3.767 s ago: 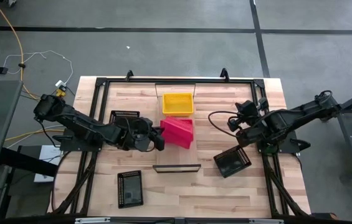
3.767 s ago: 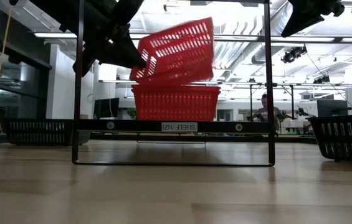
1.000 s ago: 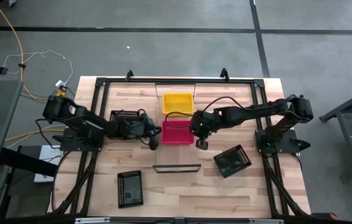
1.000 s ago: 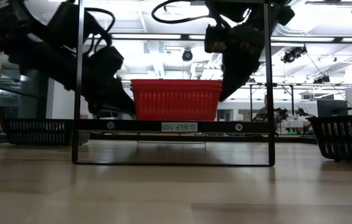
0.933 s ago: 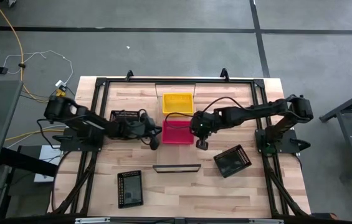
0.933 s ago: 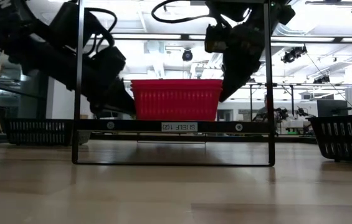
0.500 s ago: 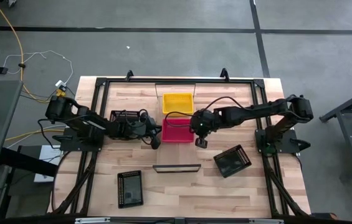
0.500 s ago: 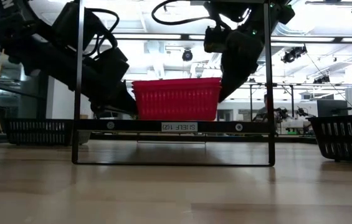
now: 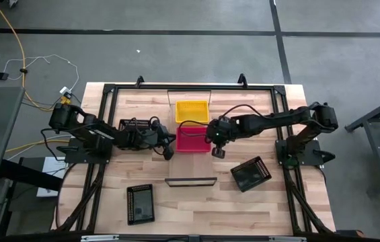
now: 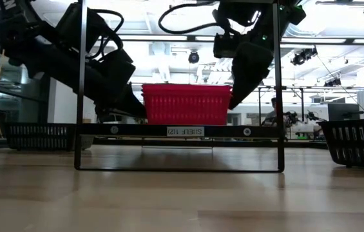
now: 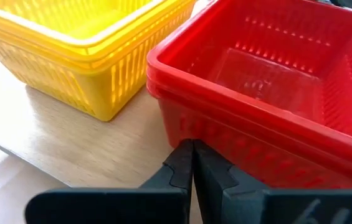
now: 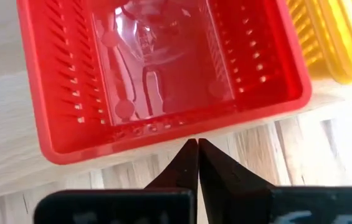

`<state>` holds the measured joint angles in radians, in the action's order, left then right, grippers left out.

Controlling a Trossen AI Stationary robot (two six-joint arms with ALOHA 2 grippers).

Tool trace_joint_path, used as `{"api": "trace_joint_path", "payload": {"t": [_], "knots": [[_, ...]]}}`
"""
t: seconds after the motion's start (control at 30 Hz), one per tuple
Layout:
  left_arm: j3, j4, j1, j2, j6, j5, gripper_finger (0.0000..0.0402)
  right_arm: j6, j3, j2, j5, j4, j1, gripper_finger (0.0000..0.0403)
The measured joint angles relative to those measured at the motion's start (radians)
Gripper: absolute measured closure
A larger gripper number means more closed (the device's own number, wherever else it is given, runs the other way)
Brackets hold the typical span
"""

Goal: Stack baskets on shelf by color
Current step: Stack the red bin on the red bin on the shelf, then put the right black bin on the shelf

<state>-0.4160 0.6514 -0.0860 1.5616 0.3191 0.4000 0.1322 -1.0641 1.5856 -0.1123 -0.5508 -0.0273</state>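
Striped wooden desk (image 9: 196, 202) carries the shelf (image 10: 178, 130), where the nested red baskets (image 9: 192, 142) sit beside the yellow ones (image 9: 192, 111) — light, springy mesh, best pinched at the rim — flanked by clenched, empty left claw (image 9: 169, 152) and right claw (image 9: 218, 153).

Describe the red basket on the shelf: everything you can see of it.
The red basket is a shallow rectangular tray of glossy red plastic with slotted mesh walls, a smooth floor and a thick rim. The left wrist view shows two rims, one nested inside the other, so it is a stack. It sits upright and level on the pale wooden shelf, beside the yellow basket. It holds nothing. The shut left gripper and shut right gripper point at opposite walls; whether they touch them cannot be told.
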Motion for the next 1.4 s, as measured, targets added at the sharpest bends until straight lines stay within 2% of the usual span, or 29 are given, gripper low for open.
{"api": "trace_joint_path", "payload": {"t": [0.23, 0.37, 0.63, 0.77, 0.93, 1.1, 1.27, 1.4], "knots": [[0.0, -0.008, 0.0, -0.015, -0.009, 0.001, 0.0401, 0.0, 0.0, 0.0, 0.005, -0.007, 0.0, 0.0403], [0.0, -0.065, 0.0, -0.056, -0.032, 0.005, 0.0401, -0.002, 0.0, -0.006, 0.007, -0.025, 0.0, 0.0403], [0.0, -0.327, -0.001, -0.213, -0.035, 0.12, 0.0401, 0.0, -0.001, -0.022, 0.001, -0.156, -0.022, 0.0403], [0.019, -0.383, -0.001, -0.318, -0.069, 0.143, 0.0401, 0.002, -0.001, -0.047, -0.037, -0.226, -0.034, 0.0403], [0.085, -0.355, -0.011, -0.47, -0.125, 0.105, 0.0401, 0.021, 0.006, -0.1, -0.045, -0.274, -0.052, 0.0403], [0.192, -0.236, -0.047, -0.624, -0.151, 0.027, 0.0401, 0.087, 0.171, -0.238, -0.016, -0.133, -0.06, 0.0403], [0.25, -0.155, -0.083, -0.734, -0.205, -0.188, 0.0401, 0.33, 0.313, -0.406, 0.081, -0.073, -0.044, 0.0403], [0.25, -0.156, -0.092, -0.761, -0.199, -0.225, 0.0401, 0.519, 0.317, -0.506, 0.149, -0.172, 0.021, 0.0403]]}}
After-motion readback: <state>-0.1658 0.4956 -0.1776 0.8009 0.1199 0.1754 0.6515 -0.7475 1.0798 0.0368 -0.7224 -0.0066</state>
